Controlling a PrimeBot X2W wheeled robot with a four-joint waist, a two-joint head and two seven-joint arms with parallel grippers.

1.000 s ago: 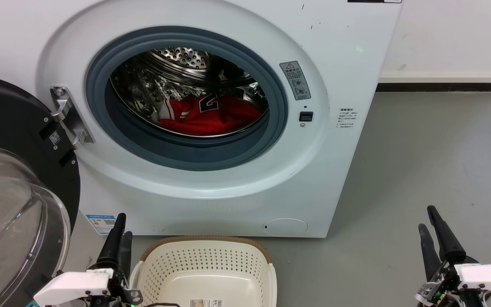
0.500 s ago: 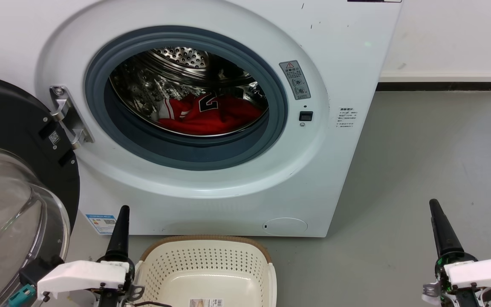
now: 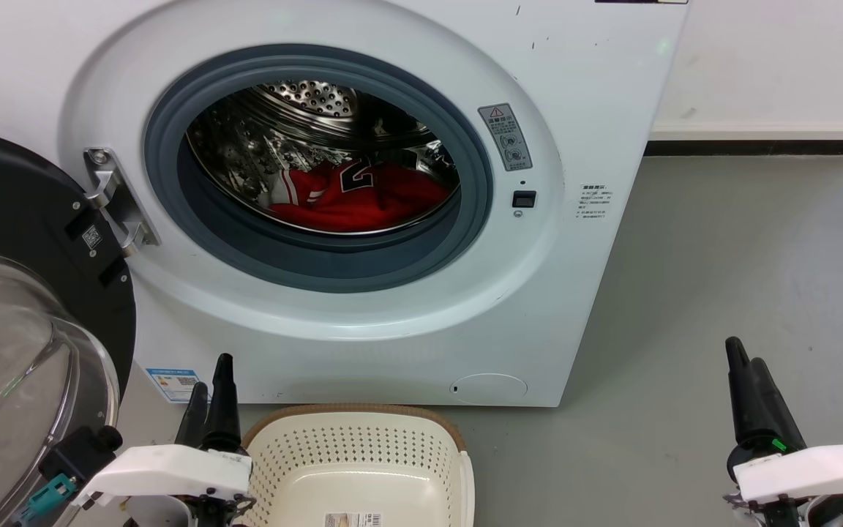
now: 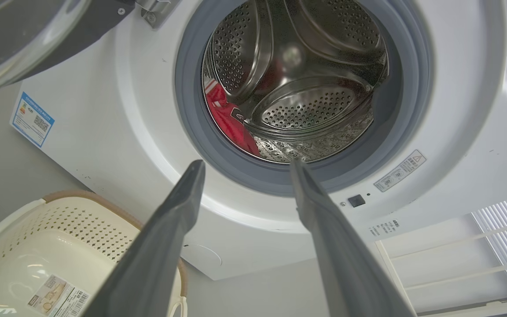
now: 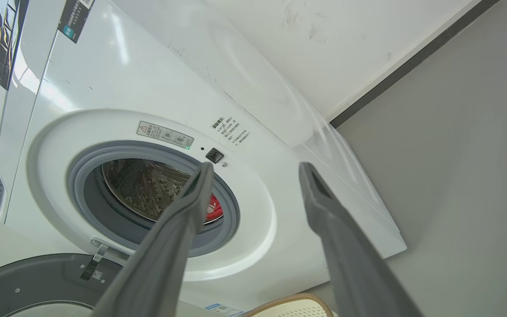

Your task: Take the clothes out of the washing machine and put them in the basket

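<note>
Head view: the clothes [image 3: 359,197] lie heaped low in the drum [image 3: 304,95], well ahead of and above both my grippers; none are out yet. The red sports fabric looks thin and limp. I judge it light, soft and a bit slick, and likely to trail and catch on the grey seal [image 3: 334,271]. The best hold is probably a raised fold at the heap's near edge, pinched deep so it can't slide free. My left gripper [image 3: 211,375] is spread, and its wrist view frames the drum mouth between the fingers. The basket [image 3: 352,410] sits just to its right and holds no clothes. My right gripper [image 3: 745,353] is also spread, well off past the washer [image 3: 597,110] corner. Against a second ago, both grippers have rolled at the wrist and crept slightly up. The left one is now a shade nearer the basket. The heap is unchanged.
</note>
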